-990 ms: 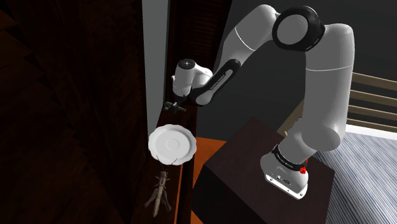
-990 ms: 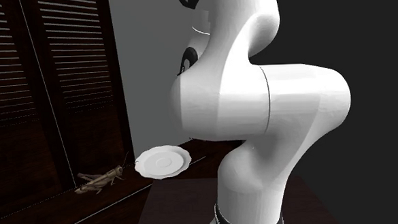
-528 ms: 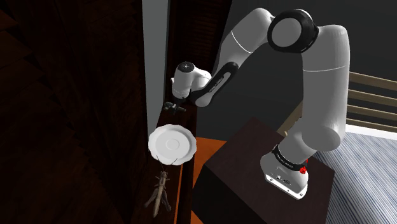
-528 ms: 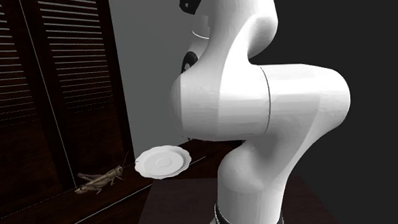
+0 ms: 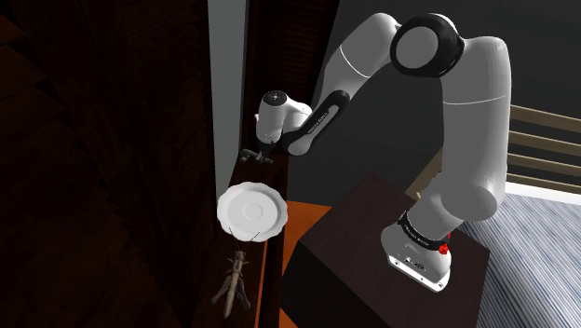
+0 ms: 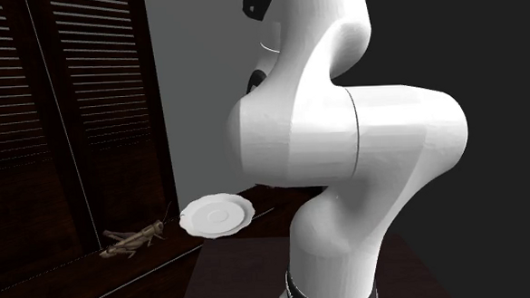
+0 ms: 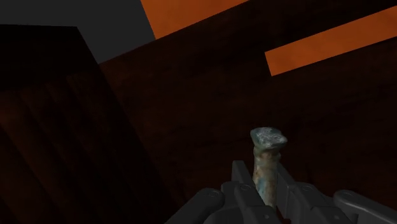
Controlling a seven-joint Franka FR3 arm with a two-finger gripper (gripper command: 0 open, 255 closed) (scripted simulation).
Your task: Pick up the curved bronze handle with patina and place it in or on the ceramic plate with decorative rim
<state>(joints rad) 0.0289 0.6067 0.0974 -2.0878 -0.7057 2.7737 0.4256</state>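
Observation:
The curved handle [image 7: 266,160], bronze with blue-green patina, stands between the two black fingers [image 7: 240,176] in the wrist view, and they clasp its stem. My gripper [image 7: 261,183] is shut on it above a dark wooden surface. In the shoulder view the gripper [image 5: 250,156] hangs just beyond the far rim of the white plate with a scalloped rim [image 5: 251,210]. The second exterior view has the plate [image 6: 216,213] on the dark ledge, left of the big white arm [image 6: 344,141] that hides the hand.
A brown grasshopper figure [image 5: 232,280] lies on the ledge on the plate's near side [image 6: 130,239]. Dark louvred doors [image 6: 62,105] stand behind the ledge. A blue-and-white striped surface fills the lower right, with a railing [image 5: 545,149] beyond.
The fingers, open a second ago, have shut on the handle. The hand has shifted slightly toward the shoulder view's right; plate and grasshopper have not moved.

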